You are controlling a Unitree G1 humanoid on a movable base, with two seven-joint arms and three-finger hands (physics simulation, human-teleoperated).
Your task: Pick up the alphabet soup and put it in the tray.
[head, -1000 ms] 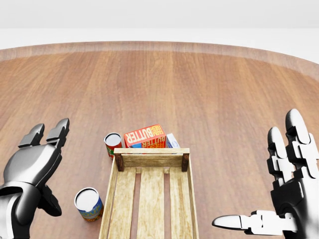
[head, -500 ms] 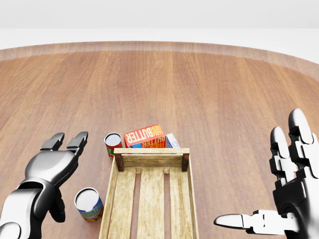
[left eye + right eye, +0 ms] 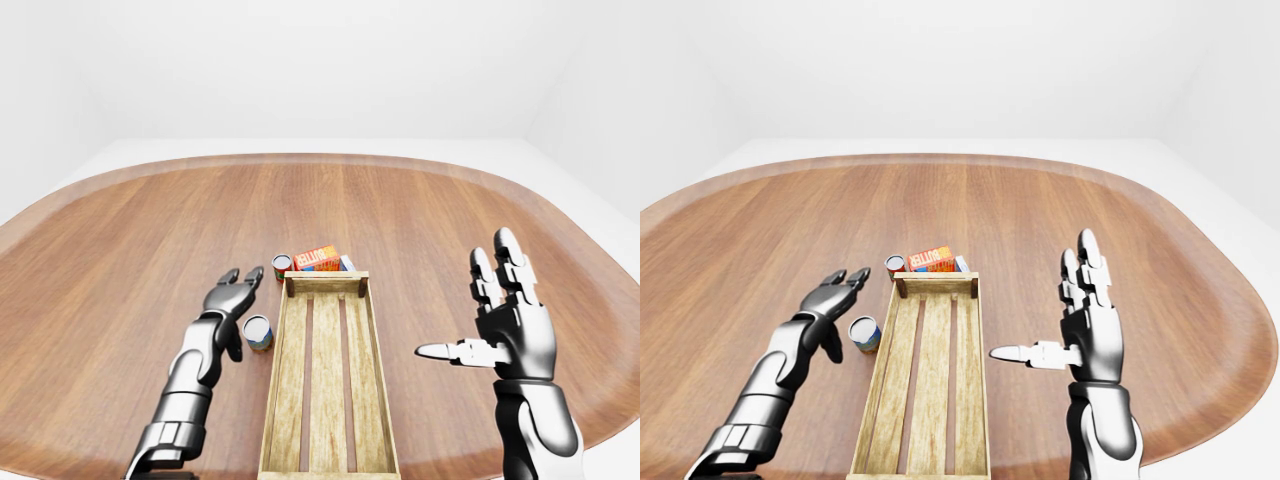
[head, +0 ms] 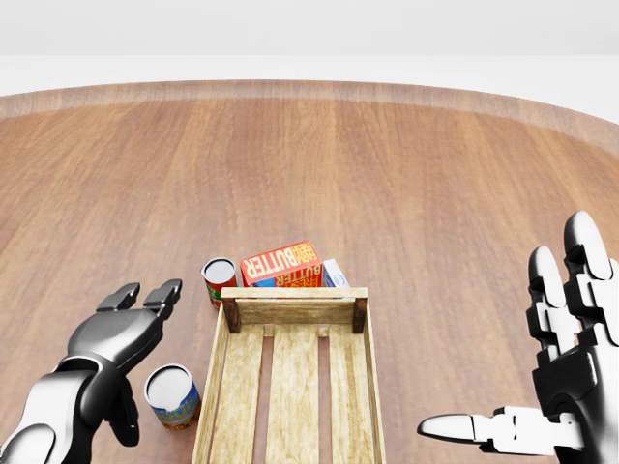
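Bright, even, diffuse light throughout; no visible lamp, white surroundings nearly washed out. Soft faint shadows only, close under the cans and inside the tray (image 4: 290, 387); mild sheen on the wooden counter (image 3: 400, 210) and glossy highlights on the right hand (image 3: 510, 320). All sharp, no blur; the head view bends the counter's rim.

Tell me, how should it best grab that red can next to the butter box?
Probably round the red can's upright curved side, coming from the view's left with the open left hand. The butter box and tray crowd its right.
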